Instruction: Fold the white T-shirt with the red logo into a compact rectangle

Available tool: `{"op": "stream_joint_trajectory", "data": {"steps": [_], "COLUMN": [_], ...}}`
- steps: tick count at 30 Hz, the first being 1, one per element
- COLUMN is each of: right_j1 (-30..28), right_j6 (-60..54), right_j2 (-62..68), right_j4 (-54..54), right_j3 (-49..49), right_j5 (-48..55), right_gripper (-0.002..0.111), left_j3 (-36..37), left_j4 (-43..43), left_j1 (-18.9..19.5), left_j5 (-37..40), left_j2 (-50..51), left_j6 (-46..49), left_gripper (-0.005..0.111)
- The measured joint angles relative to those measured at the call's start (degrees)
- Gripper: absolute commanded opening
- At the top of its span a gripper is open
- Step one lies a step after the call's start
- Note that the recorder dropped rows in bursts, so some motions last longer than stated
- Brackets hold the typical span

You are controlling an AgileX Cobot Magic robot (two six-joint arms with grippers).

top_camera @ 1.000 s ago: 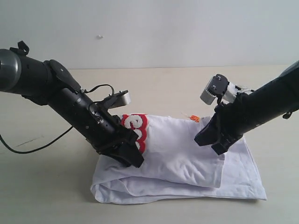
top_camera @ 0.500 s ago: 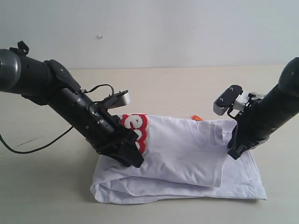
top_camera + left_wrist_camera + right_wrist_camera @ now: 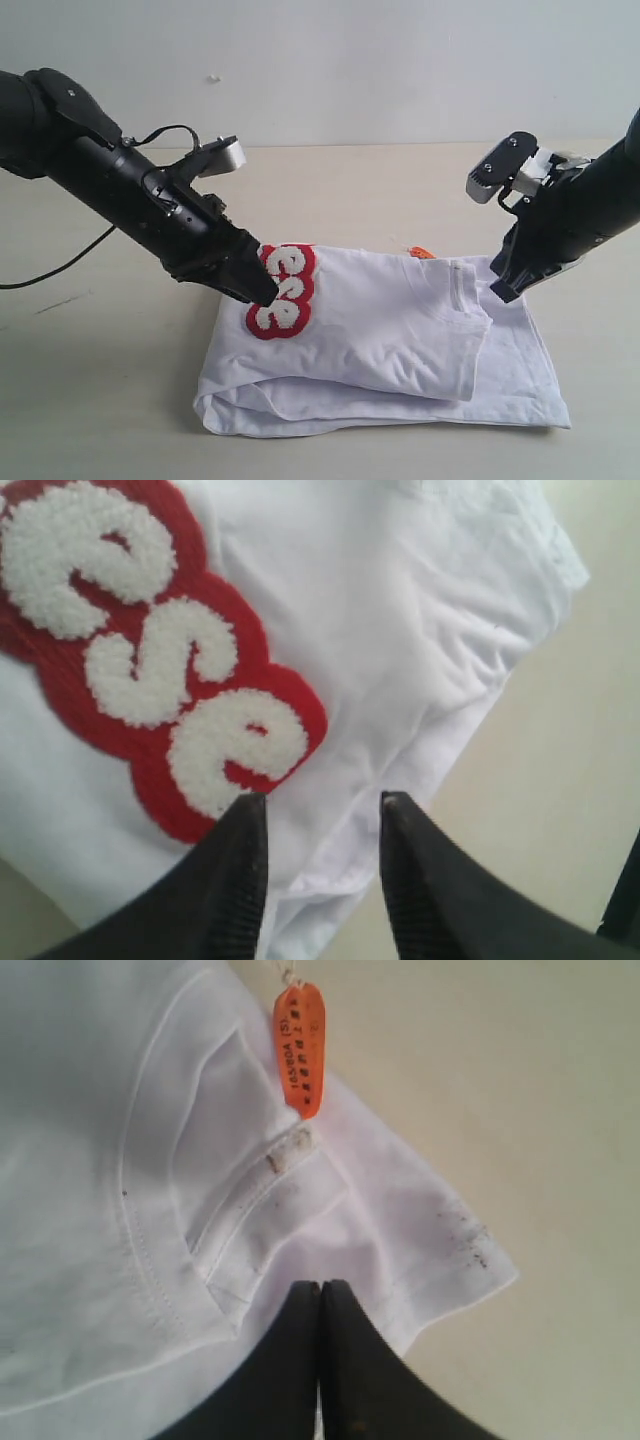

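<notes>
A white T-shirt (image 3: 400, 340) lies folded in several loose layers in the middle of a pale table (image 3: 350, 190), between 2 black robot arms. It forms a rough rectangle, but the top flap sits askew and the near-left edge bulges. The red logo (image 3: 150, 680), a fuzzy patch with white letters, faces up at the left end. The left gripper (image 3: 322, 805) hovers just beside the patch's edge, its jaws apart with nothing between them. The right gripper (image 3: 320, 1288) hangs over the right end near the collar (image 3: 250, 1195), its jaws pressed together with no cloth visibly caught. An orange tag (image 3: 300, 1048) pokes out past the far edge. The likely trouble is disturbing the stack. The open left jaws could snag the thick patch and pull the top layer off line. The shut right tip could drag the collar flap and spread the fold open. Any pinch taking only the top layer would probably slide it off the layers below.
</notes>
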Motion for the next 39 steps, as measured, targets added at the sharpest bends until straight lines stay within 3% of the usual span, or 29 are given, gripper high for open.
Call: {"op": "stream_joint_trajectory", "data": {"steps": [14, 22, 27, 33, 39], "right_j1": [0.00, 0.00, 0.00, 0.00, 0.00], "right_j6": [6.97, 15.85, 29.17, 33.50, 30.48], "right_j2": [0.00, 0.00, -0.09, -0.09, -0.09], "right_j4": [-6.33, 2.04, 3.45, 8.93, 17.73], "right_j3": [0.00, 0.00, 0.00, 1.76, 6.00], "right_j5": [2.74, 9.81, 11.60, 14.38, 15.11], "right_gripper": [0.000, 0.000, 0.019, 0.056, 0.058], "left_j3": [0.00, 0.00, 0.00, 0.00, 0.00], "left_j4": [1.15, 2.82, 5.90, 6.45, 6.56], "left_j1": [0.00, 0.00, 0.23, 1.93, 1.79], "left_j5": [-1.88, -0.03, -0.03, 0.25, 0.38], "left_j2": [2.81, -0.06, -2.73, -4.90, -4.20], "left_j6": [-0.69, -0.69, -1.56, -3.76, -4.59], "left_gripper": [0.038, 0.039, 0.055, 0.055, 0.055]}}
